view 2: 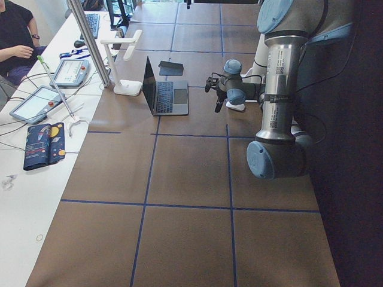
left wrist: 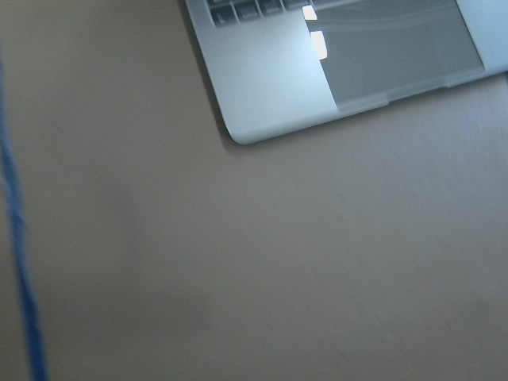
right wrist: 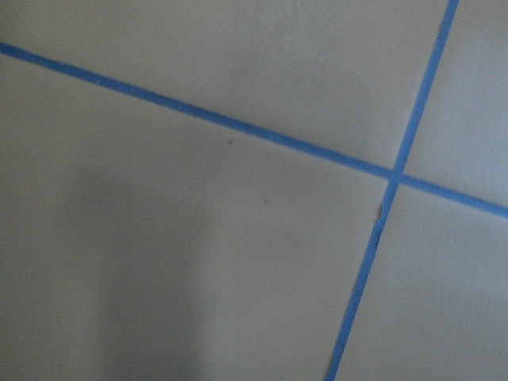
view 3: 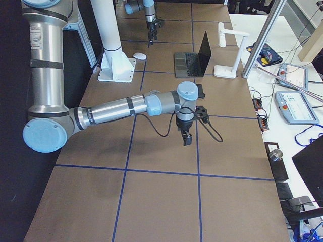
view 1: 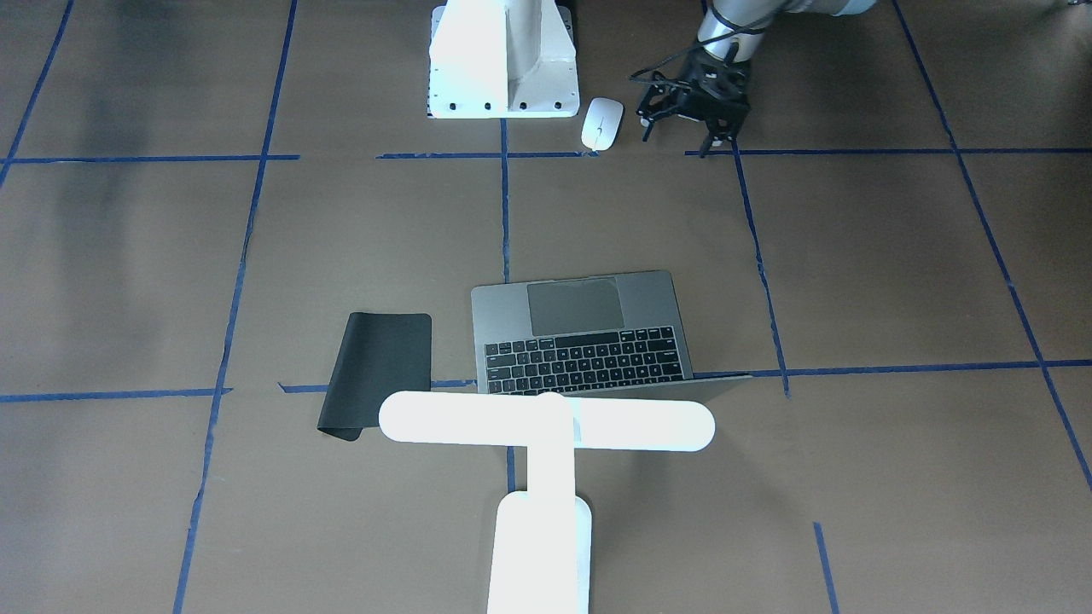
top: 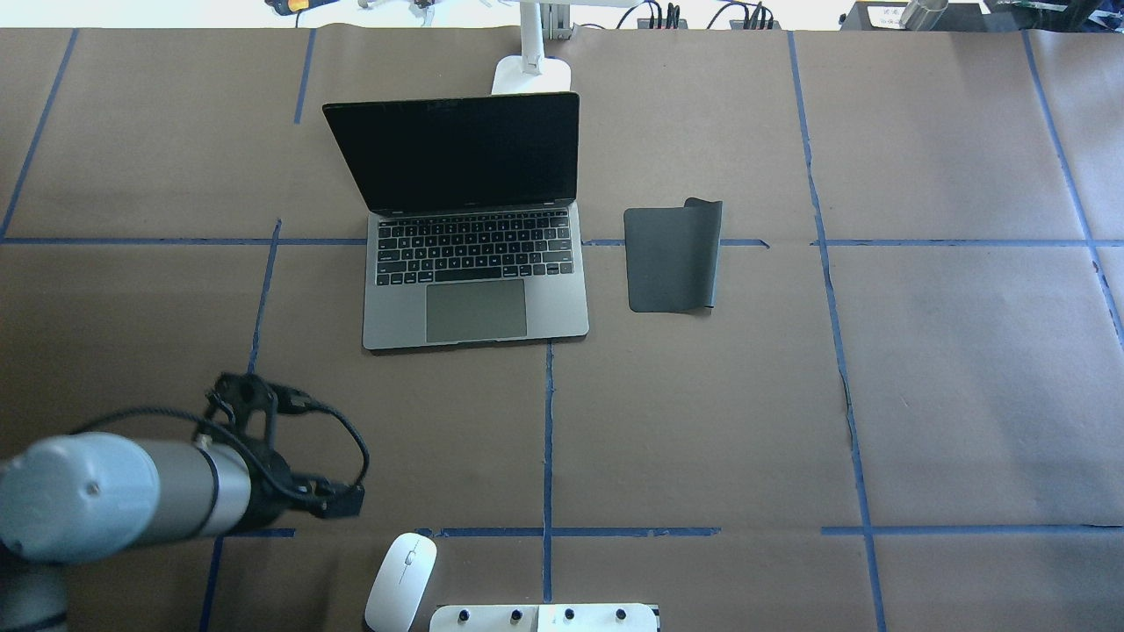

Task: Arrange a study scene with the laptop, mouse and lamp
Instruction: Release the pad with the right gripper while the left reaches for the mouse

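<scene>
Evidently our left fingers point(view 1: 711, 136) hang apart, empty, beside the mouse point(view 1: 601, 123); closing off-centre could skid it away. Right fingers point(view 3: 187, 138): apart and empty too.

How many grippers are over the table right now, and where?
2. The left gripper hangs open beside the mouse, near the white pedestal. The right gripper is over brown paper, to the right of the laptop, seen clearly only in the exterior right view.

I lose the lamp point(view 1: 550, 426) base at the front view's bottom edge, its head masks the laptop point(view 1: 589, 328) screen, and the right gripper point(view 3: 187, 140) fingers are outside that view
</scene>
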